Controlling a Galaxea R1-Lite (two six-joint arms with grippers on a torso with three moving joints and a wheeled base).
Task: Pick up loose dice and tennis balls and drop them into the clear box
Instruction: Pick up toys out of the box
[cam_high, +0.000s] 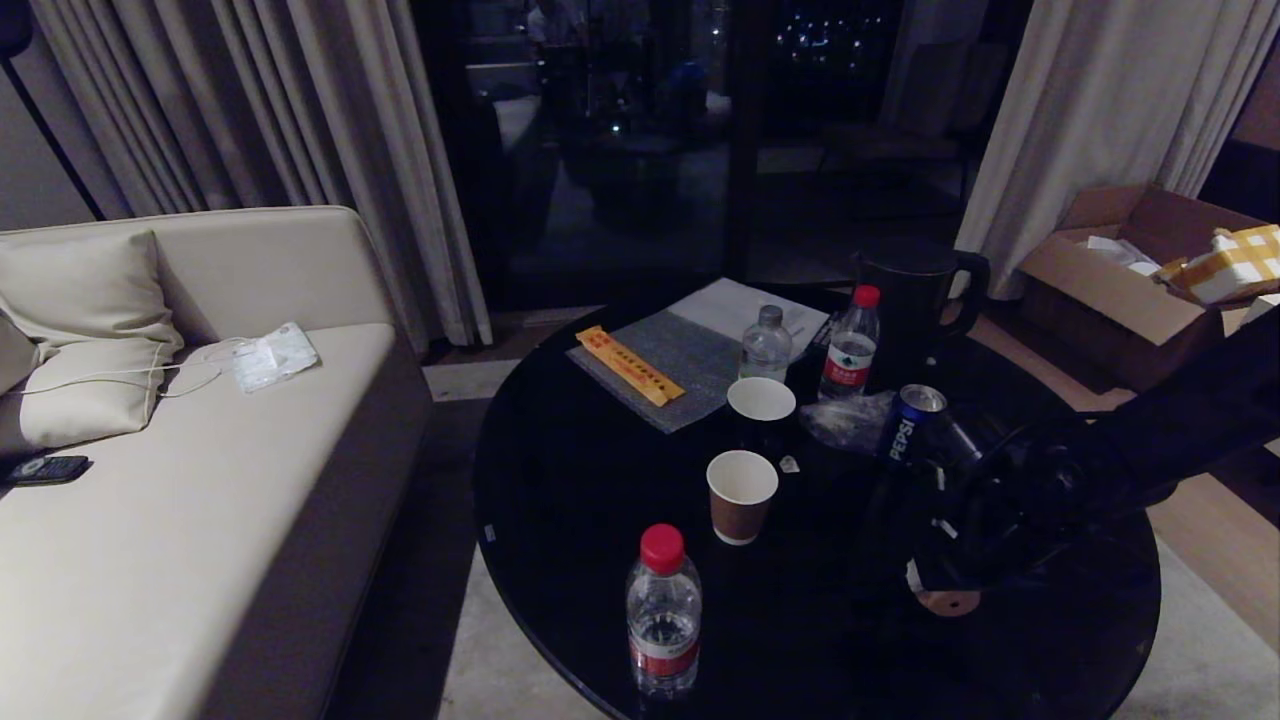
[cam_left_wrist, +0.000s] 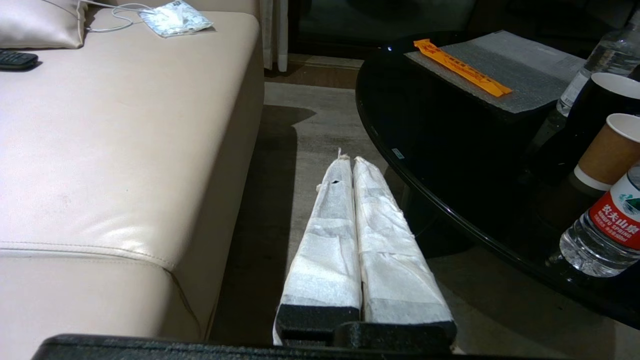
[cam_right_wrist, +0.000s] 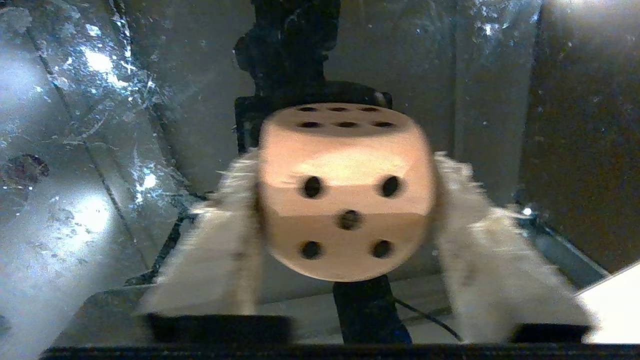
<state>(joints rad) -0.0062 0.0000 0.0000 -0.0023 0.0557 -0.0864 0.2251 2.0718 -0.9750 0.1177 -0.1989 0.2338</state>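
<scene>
**Tan die between my fingers**

Tan and dotted, the die (cam_right_wrist: 346, 192) sits on the black table (cam_high: 560, 480), right between the two soft white fingers (cam_right_wrist: 220, 240) of my right gripper (cam_right_wrist: 345, 235). The fingers look close to its sides, but I cannot tell if they squeeze it yet. In the head view only a bit of the die (cam_high: 948, 601) peeks out under my dark arm.

To do this well, I think I should close slowly and evenly, so the die does not slide on the shiny top. Then I should lift straight up, staying away from the can (cam_high: 910, 425) and the cup (cam_high: 741, 495).

My left gripper (cam_left_wrist: 350, 165) rests beside the sofa (cam_left_wrist: 125, 140), fingers pressed together, holding nothing. I see no clear box or ball here.
</scene>
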